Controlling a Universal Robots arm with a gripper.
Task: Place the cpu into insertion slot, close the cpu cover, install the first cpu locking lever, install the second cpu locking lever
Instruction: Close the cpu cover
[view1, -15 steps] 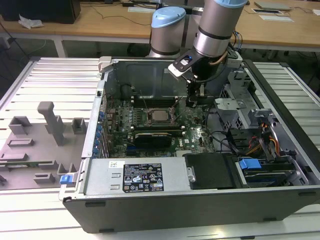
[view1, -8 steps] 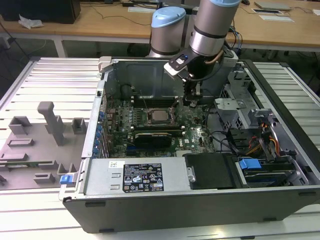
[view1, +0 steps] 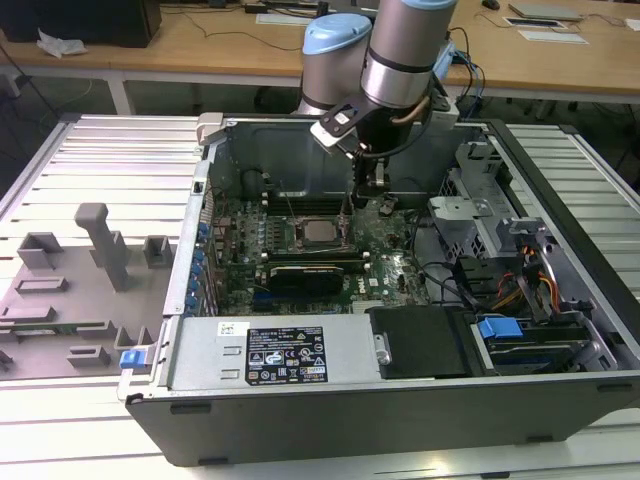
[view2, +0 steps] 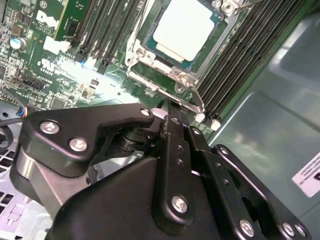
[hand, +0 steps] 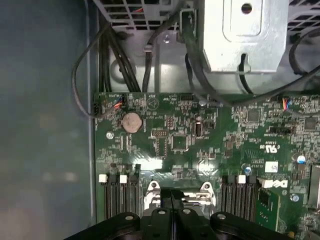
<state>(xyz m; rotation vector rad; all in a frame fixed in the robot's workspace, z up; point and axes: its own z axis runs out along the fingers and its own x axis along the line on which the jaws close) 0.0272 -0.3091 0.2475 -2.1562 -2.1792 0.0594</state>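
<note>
The cpu (view2: 184, 26) shows its silver face in the middle of the green motherboard (view1: 385, 270); it is also seen as the cpu (view1: 320, 232) in the exterior view. It lies flat in the insertion slot, which is mostly hidden beneath it. The silver cpu cover (view2: 150, 61) stands raised beside the chip. A thin metal bar forms the cover's free edge. My black gripper (view2: 167, 111) is shut, fingers pressed together with nothing seen between them, its tip just at that edge. In the exterior view the gripper (view1: 375, 195) hangs low, just off the cpu towards the exterior view's right.
Long black memory slots (view2: 235, 60) flank the socket. Black cables (hand: 107, 55) and a metal bracket (hand: 245, 35) lie beyond the board edge, near a coin battery (hand: 132, 121). The case wall (view1: 300, 150) stands behind, and drive bays (view1: 520, 300) are at the exterior view's right.
</note>
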